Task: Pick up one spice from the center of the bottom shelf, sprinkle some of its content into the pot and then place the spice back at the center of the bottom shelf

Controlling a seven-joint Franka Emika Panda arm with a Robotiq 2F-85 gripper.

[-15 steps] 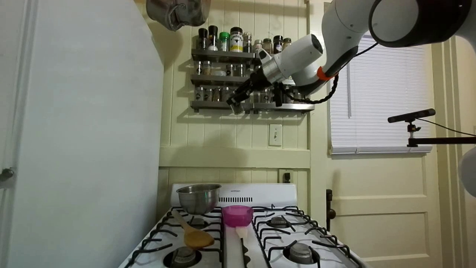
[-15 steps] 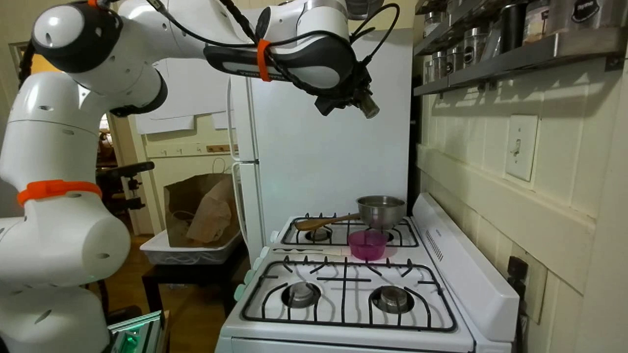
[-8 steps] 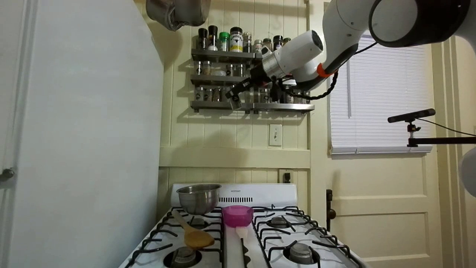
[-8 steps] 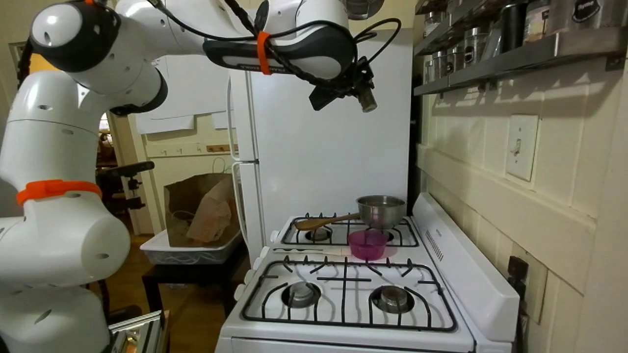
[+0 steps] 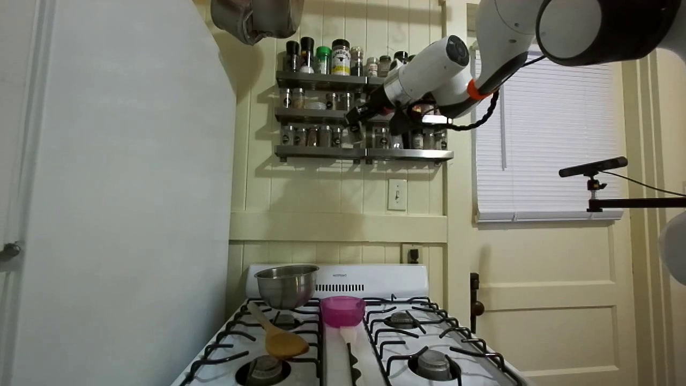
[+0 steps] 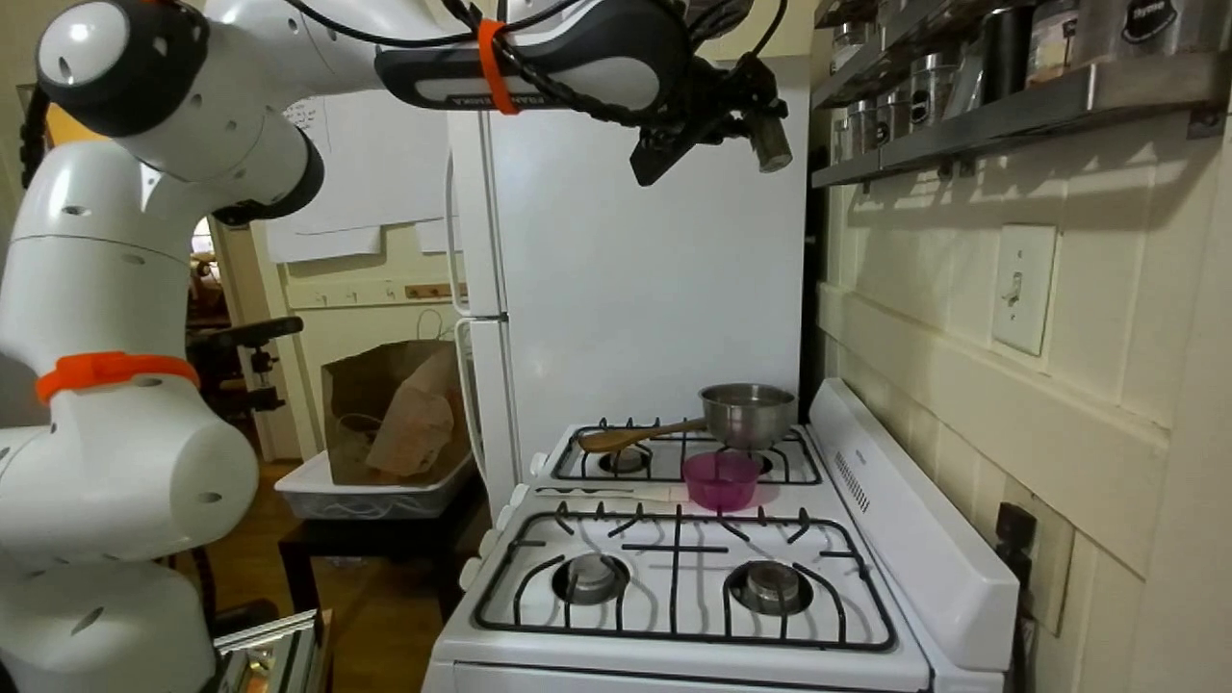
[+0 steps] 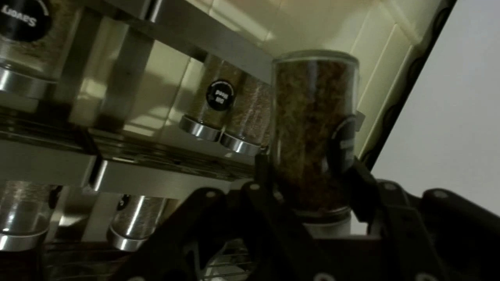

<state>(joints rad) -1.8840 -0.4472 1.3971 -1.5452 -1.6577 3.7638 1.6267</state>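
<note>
Cream panelled wall [image 5: 256,185] behind; in an exterior view the steel spice rack [image 5: 321,80] is upper middle of the frame, white stove [image 5: 335,359] along the bottom. My claw [image 7: 312,171] is clamped round one spice jar [image 7: 312,125], fingers [image 7: 365,189] parted only by its width. It's off the rack, in front of the bottom shelf [image 5: 320,153]; in the wrist view, right of centre. That view is upside down (labels on the shelf jars [image 7: 207,109] read inverted), so the base points down. Holding near the lid end, probably to leave the base free for setting down; it leans a bit, likely from my angled reach. The pot [image 5: 286,289] sits lower left of frame at the stove's rear, rim up, presumably parked there to catch the sprinkle. A wooden spoon [image 5: 286,344] lies in front, leaving the mouth free, I'd guess. Jar looks: clear glass, packed with olive to rust-brown flakes, dark round label half turned away, name unreadable. Lid end is behind my fingers; can't tell if it's capped. Outbound or returning: can't tell either.
</note>
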